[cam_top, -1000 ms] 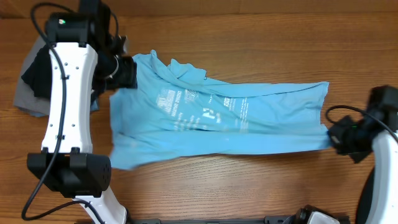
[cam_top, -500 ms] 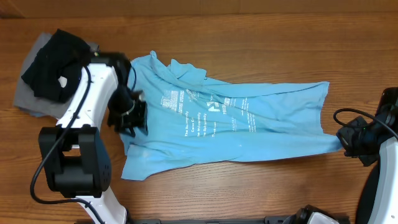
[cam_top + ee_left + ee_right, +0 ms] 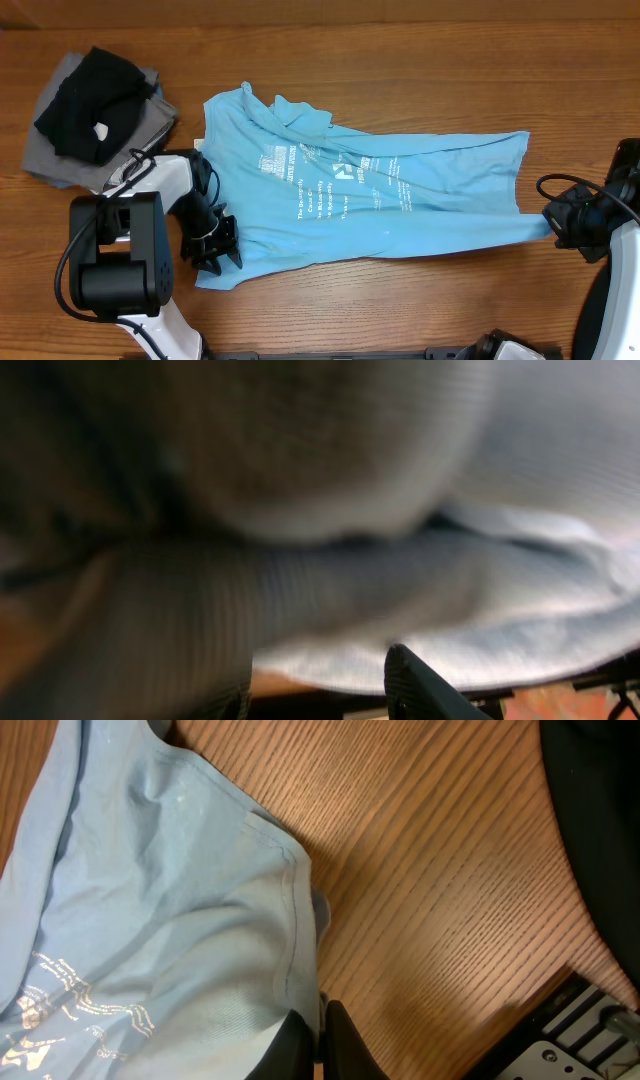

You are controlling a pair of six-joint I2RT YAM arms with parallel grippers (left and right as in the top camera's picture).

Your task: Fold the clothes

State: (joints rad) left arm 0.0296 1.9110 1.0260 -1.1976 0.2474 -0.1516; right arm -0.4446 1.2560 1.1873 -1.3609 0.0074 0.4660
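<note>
Wooden table [image 3: 420,40], blue T-shirt [image 3: 380,200] spread across centre. Right wrist view: right gripper [image 3: 320,1020] pinched tight on its hem, unclear overhead. Near-left corner: left gripper [image 3: 212,250]; its view only blurred cloth, partly open and closing. Far left: black and grey garments [image 3: 90,110].

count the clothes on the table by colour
light blue T-shirt: 1
black garment: 1
grey garment: 1, as far as the pile shows
total: 3
</note>
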